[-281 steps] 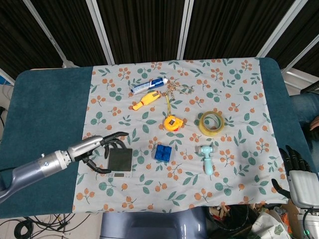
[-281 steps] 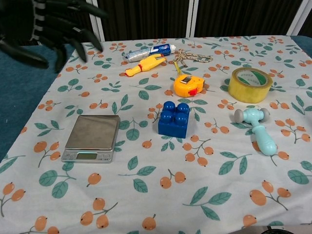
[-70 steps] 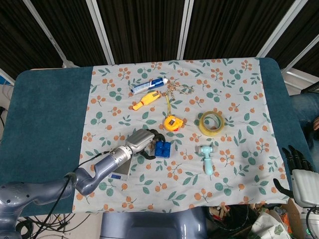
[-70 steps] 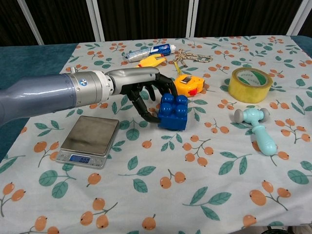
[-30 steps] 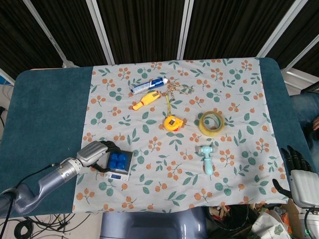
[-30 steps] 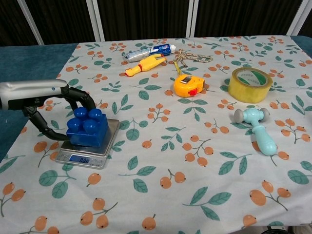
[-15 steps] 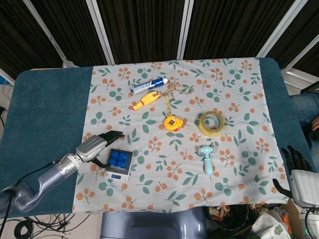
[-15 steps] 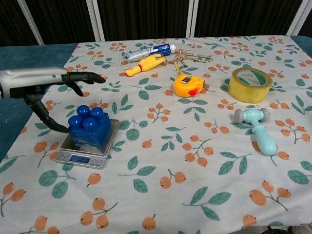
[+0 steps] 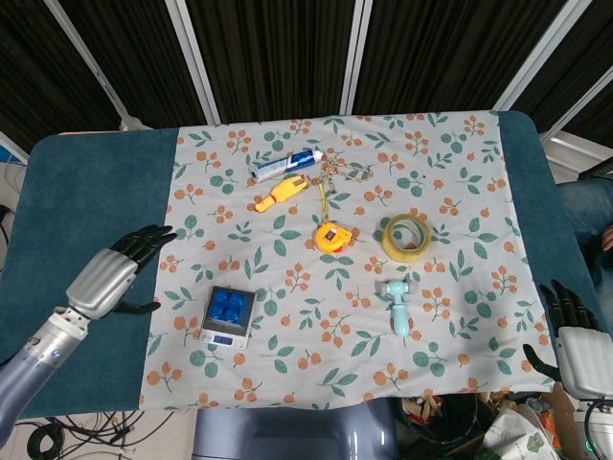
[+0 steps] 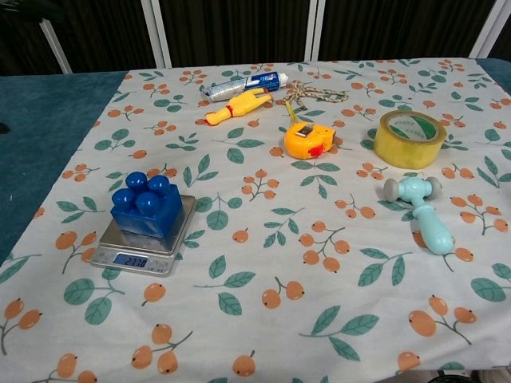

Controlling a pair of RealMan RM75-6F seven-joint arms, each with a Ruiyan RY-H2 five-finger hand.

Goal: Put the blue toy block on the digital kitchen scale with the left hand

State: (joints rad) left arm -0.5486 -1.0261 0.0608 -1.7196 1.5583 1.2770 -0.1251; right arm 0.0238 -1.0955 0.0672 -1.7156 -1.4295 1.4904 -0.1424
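The left robot hand (image 9: 113, 273) hangs over the teal surface (image 9: 86, 206), fingers spread and holding nothing, well apart from the scale; its fingertips also show at the chest view's left edge. At its 3 o'clock, on the floral cloth (image 9: 450, 182), sits the digital kitchen scale (image 9: 226, 335) (image 10: 144, 247), display lit. The blue toy block (image 9: 228, 309) (image 10: 146, 209) rests on its platform, studs up, touched by no hand. The right robot hand (image 9: 573, 335) lies at the surface's right edge, low in the head view, fingers apart and holding nothing.

From the scale, a yellow tape measure (image 9: 331, 236) (image 10: 308, 139) lies at 1 o'clock, with a roll of yellow tape (image 9: 407, 237) (image 10: 409, 137) just beyond it. A pale blue toy hammer (image 9: 397, 305) (image 10: 423, 211) lies at 3 o'clock. Toward 12 o'clock are a yellow rubber chicken (image 9: 282, 193) (image 10: 239, 105), a toothpaste tube (image 9: 285, 164) (image 10: 244, 84) and a tangle of cord (image 9: 342, 172) (image 10: 314, 92).
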